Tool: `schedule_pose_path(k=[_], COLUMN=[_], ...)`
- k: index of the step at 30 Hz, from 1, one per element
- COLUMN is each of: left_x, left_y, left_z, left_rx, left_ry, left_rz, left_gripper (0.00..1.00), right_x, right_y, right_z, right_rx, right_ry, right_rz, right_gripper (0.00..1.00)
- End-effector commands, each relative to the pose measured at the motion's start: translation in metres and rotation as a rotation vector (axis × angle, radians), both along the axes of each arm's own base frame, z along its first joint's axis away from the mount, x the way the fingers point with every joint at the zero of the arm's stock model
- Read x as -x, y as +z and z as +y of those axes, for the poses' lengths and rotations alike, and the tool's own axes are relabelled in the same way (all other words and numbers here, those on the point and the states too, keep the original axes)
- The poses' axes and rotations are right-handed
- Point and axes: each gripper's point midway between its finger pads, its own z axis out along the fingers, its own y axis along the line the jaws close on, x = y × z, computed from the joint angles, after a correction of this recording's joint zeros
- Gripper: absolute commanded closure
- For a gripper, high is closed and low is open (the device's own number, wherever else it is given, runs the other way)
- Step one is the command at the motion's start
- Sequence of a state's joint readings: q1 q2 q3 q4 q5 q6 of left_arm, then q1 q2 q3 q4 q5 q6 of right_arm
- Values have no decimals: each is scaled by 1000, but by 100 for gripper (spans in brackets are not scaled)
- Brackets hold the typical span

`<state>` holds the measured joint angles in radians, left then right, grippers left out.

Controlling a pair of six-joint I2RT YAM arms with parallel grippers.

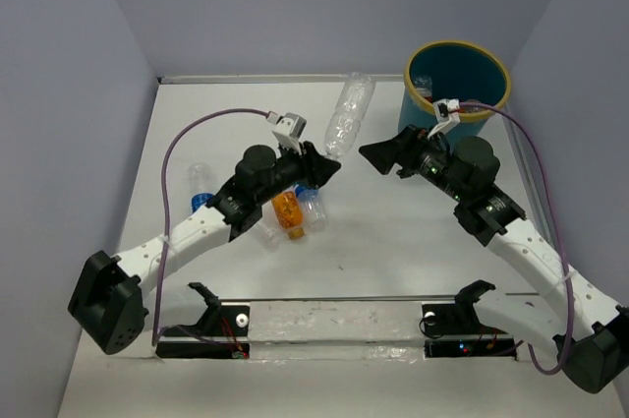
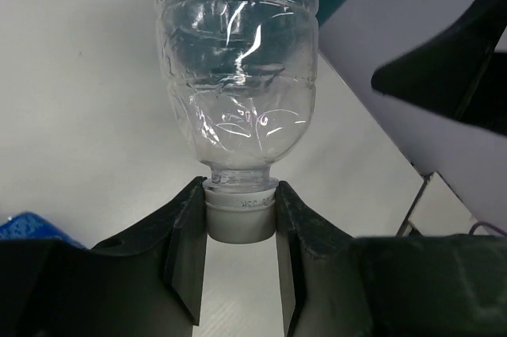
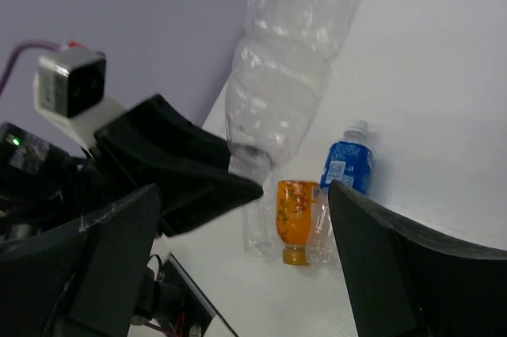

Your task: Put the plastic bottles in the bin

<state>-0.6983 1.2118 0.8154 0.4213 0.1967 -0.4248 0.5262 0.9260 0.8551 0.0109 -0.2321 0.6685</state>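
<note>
Left arm (image 1: 187, 231) extends forward and inward from its base. Left gripper (image 2: 240, 210): jaws clamped on the cap of a clear bottle (image 1: 349, 118). Right arm (image 1: 521, 231) angles inward. Right gripper (image 1: 371, 152): jaws spread wide, empty, facing the left gripper.

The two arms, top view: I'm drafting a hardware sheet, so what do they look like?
Both the left arm and right arm have white links, black joints and black bases. The left gripper and right gripper have black wedge-shaped fingers. A purple cable loops to a small white-grey wrist camera on each.
</note>
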Motion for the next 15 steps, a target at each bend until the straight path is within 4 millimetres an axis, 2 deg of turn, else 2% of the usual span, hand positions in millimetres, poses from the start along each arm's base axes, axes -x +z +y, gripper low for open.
schedule_pose_path(k=[1,4,5,7,10,12,13,15], left_x=[38,65,73,83,92,97,101,105], left_y=[5,8,8,15,14,13,10,8], left_z=[11,15,14,19,22,21,19,17], left_rx=[72,98,100,112,95,90,83,79], left_ry=[-42,-111,-143,-161,-186,-211,-235,-258], left_rz=[-3,-12,-16,-43,-51,-51,-40,-28], left_gripper=[100,100,100,100,100,100,100,100], right_x=[-4,-6,-11,-13,-10,-8,-7,-5], right_y=[49,41,33,25,20,22,30,35], right_z=[14,25,30,35,48,53,55,59], right_rx=[-107,-110,-104,-104,-122,-126,-132,-135], right_ry=[41,95,101,121,178,200,216,237], right_rz=[-103,-92,-58,-26,18,14,-6,-27], right_gripper=[8,8,8,8,8,8,8,12])
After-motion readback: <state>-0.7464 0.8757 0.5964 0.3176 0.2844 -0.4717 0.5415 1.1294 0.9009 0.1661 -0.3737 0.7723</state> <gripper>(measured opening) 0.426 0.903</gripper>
